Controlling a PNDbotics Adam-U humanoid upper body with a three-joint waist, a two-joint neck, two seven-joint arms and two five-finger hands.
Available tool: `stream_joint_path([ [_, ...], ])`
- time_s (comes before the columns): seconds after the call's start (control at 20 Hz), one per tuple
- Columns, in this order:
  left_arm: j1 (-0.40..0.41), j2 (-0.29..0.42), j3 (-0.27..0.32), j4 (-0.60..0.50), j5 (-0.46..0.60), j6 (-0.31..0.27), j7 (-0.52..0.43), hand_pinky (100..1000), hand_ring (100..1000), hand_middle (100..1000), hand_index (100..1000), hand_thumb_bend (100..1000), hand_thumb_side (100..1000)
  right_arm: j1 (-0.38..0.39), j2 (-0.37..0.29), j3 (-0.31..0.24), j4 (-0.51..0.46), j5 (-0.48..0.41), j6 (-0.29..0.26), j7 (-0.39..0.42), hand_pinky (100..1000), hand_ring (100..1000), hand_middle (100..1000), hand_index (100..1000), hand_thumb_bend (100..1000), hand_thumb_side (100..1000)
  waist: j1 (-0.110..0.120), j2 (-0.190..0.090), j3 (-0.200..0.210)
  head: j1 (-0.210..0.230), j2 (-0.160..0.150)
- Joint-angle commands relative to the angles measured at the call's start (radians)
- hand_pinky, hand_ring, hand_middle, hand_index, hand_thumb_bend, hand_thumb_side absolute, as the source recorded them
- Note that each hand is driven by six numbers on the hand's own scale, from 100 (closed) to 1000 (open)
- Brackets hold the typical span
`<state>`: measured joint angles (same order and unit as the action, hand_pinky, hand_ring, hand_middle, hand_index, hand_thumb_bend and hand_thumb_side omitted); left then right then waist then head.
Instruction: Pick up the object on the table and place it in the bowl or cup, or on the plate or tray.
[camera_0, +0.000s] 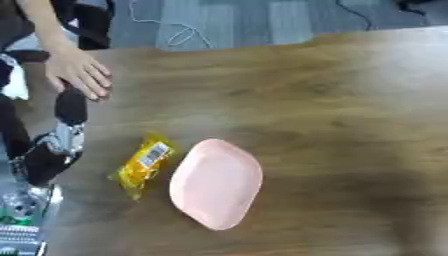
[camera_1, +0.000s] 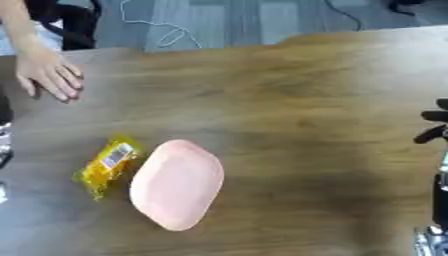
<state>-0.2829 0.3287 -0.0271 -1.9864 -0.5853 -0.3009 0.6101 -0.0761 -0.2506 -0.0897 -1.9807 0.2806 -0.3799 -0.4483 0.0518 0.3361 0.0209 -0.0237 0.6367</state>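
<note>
While packet (camera_0: 144, 165) lies untouched beside plate (camera_0: 216, 183), we're pre-grasp; right hand (camera_1: 435, 125) fingers can't tell, next: reach packet.

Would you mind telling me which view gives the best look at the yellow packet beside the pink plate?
The left eye view: the yellow packet lies nearer the middle there, with its white label plain. The right eye view shows the same packet whole, closer to the left edge, still just left of the pink plate.
</note>
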Motion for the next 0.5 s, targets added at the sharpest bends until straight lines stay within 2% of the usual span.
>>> stream_joint_path([
  [0.05,-0.011,0.003,-0.004,-0.014,0.008,0.001,-0.012,575,780,822,849,383,752,-0.006,-0.003,0.001,-0.019,-0.004,0.0,0.005,357,586,644,806,100,763,-0.004,-0.011,0.003,0.023,0.001],
  [0.1,-0.011,0.003,-0.005,-0.014,0.007,0.002,-0.015,574,780,819,848,403,733,-0.006,-0.002,0.001,-0.019,-0.004,0.0,0.006,357,586,644,806,100,762,-0.003,-0.01,0.003,0.025,0.002],
  [0.2,-0.005,0.005,-0.009,-0.014,0.004,0.03,-0.039,534,764,802,835,482,631,-0.006,-0.001,0.001,-0.019,-0.004,0.0,0.007,357,586,644,806,100,762,-0.002,-0.007,0.001,0.026,0.004],
  [0.3,-0.002,0.01,-0.016,-0.014,0.005,0.135,-0.09,503,756,801,836,520,603,-0.007,-0.001,0.002,-0.019,-0.004,0.0,0.008,357,586,644,807,100,761,0.001,-0.006,-0.002,0.026,0.006],
  [0.35,0.004,0.023,-0.023,-0.013,0.002,0.195,-0.127,464,738,795,825,574,578,-0.007,-0.003,0.002,-0.019,-0.004,0.0,0.008,357,585,644,807,100,761,0.003,-0.005,-0.004,0.026,0.007],
  [0.45,0.002,0.057,-0.045,-0.014,-0.014,0.318,-0.22,453,730,788,812,581,598,-0.005,-0.005,0.004,-0.019,-0.004,0.001,0.01,356,585,644,807,100,759,0.009,-0.006,-0.008,0.027,0.011],
  [0.5,-0.002,0.072,-0.058,-0.014,-0.028,0.361,-0.276,452,727,786,809,580,609,-0.004,-0.007,0.004,-0.019,-0.004,0.002,0.011,356,585,644,807,100,759,0.011,-0.007,-0.009,0.029,0.013],
])
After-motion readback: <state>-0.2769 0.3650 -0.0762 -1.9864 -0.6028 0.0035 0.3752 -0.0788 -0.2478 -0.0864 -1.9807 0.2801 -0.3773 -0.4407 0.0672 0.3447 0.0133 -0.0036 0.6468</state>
